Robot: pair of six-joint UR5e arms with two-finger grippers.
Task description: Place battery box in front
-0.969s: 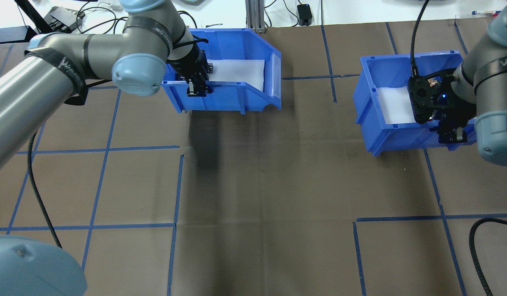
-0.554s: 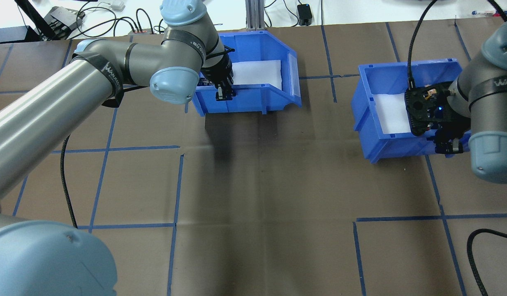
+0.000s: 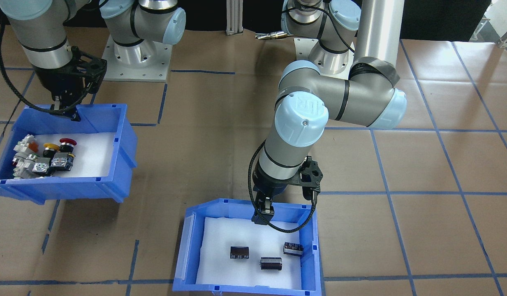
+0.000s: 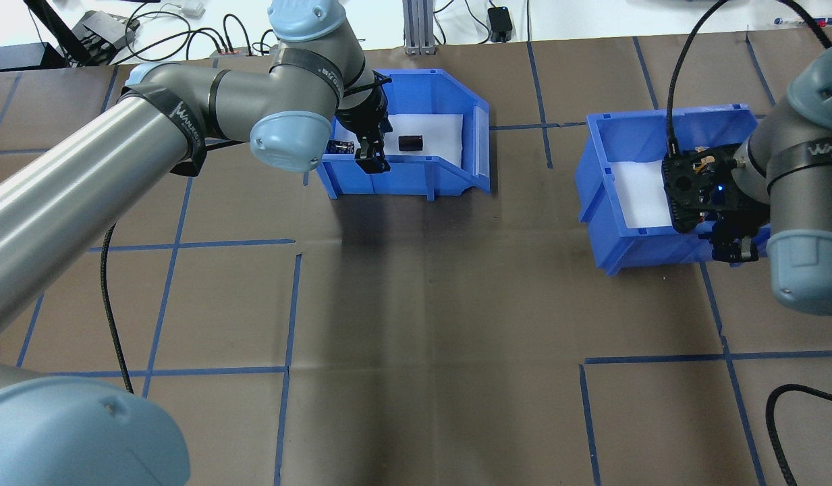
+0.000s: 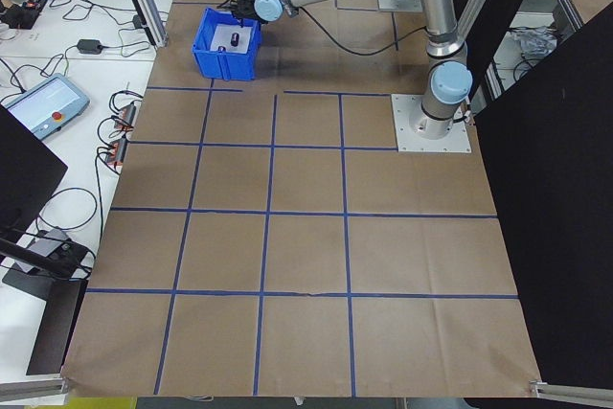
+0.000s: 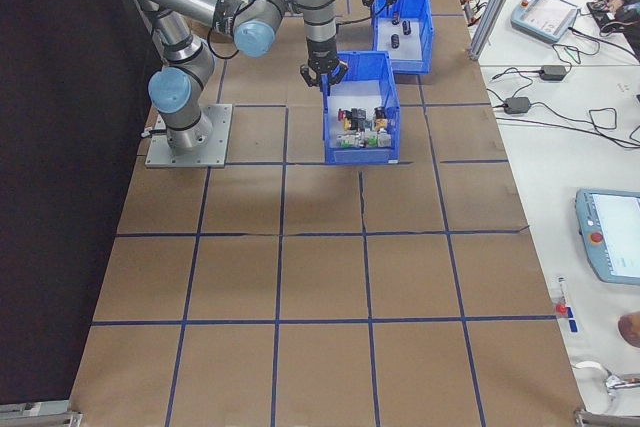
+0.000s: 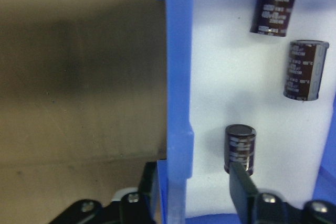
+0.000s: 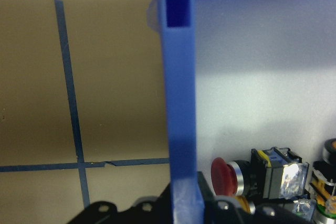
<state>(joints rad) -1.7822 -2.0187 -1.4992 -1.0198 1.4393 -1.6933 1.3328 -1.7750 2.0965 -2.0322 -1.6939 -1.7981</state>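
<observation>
Battery box (image 4: 416, 158) carried toward the table's middle — grip opened, bin now settling.

Left to right in the overhead view: the left gripper (image 4: 370, 154) straddles the near wall of the battery box, one finger (image 7: 242, 192) inside on the white foam beside a dark capacitor-like battery (image 7: 240, 148), the other outside. Over the last second the box has slid right and slightly forward, then all but stopped, so the shift looks nearly spent, though the bin still lies on the far half of the brown table paper (image 4: 416, 324) — yet no more travel toward the robot seems needed. Further right, the right gripper (image 4: 731, 248) straddles the wall of the push-button switch bin (image 4: 631, 243), apparently clamped, and that bin has drifted only a little.
</observation>
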